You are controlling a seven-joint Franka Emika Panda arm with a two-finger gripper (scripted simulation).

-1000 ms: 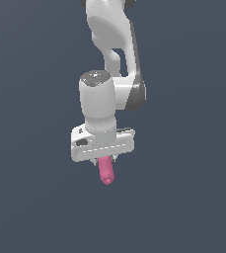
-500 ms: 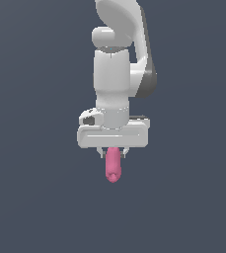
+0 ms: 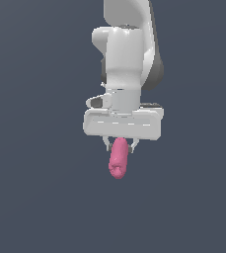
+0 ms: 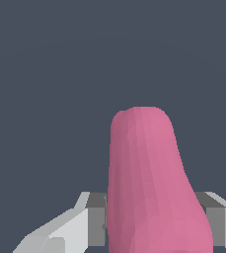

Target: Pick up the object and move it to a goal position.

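The object (image 3: 118,159) is a small pink lumpy cylinder hanging almost straight down under the white arm, its dimpled end lowest. My gripper (image 3: 119,144) is shut on the object's upper end, with the two short fingers pressed against either side. The hand's wide white body (image 3: 122,121) sits just above it. In the wrist view the object (image 4: 151,188) fills the middle of the picture, clamped between the grey finger pads (image 4: 96,220). Only plain dark grey shows behind it, and I cannot tell how high it hangs.
The arm has swung toward the exterior view's right and turned its hand to face the camera more squarely. The object has stayed clamped and now appears larger in the picture.
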